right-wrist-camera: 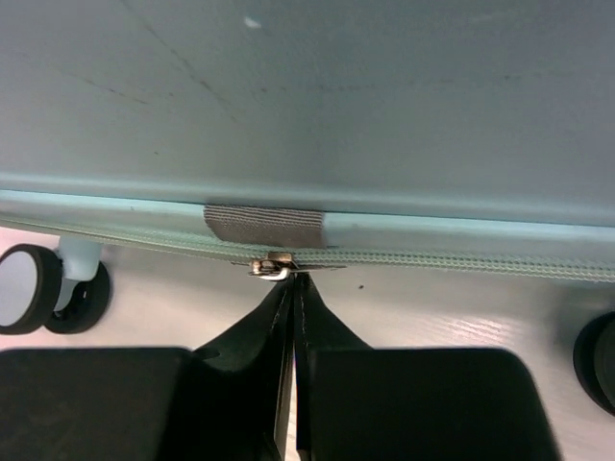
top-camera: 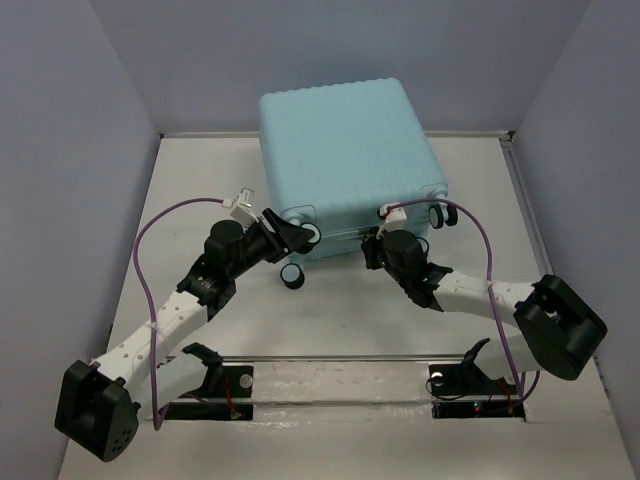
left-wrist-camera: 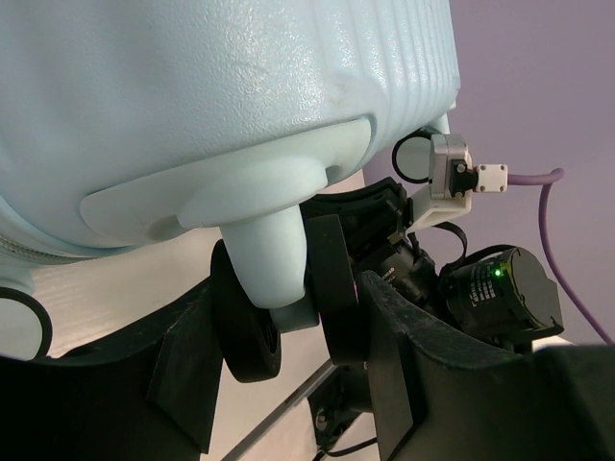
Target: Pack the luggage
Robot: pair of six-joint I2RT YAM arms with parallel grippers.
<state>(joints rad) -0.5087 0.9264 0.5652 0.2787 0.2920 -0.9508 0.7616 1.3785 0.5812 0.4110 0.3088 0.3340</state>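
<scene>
**Table** (top-camera: 190, 190): white, carrying all the items below.

**Left gripper** (top-camera: 288, 232): reaching in from the near left. Its black fingers (left-wrist-camera: 183, 375) are clamping the corner wheel (left-wrist-camera: 252, 336) from both sides, touching its two black discs, at the near-left corner of the case.

**Lower wheel** (top-camera: 293, 275): sitting on the table just nearer than that corner, apart from both grippers.

**Right gripper** (right-wrist-camera: 291, 286): reaching in from the near right. Its fingers are pressing tightly together, with the tips meeting at the metal zip pull (right-wrist-camera: 272, 267). It is not possible to tell whether the pull is being pinched.

**Zip band** (right-wrist-camera: 432, 261): running left to right along the near face of the case.

**The luggage** (top-camera: 345, 150): pale mint-blue, lying closed on the far middle of the table. The ribbed shell is facing up and the wheel end is facing the arms.
</scene>
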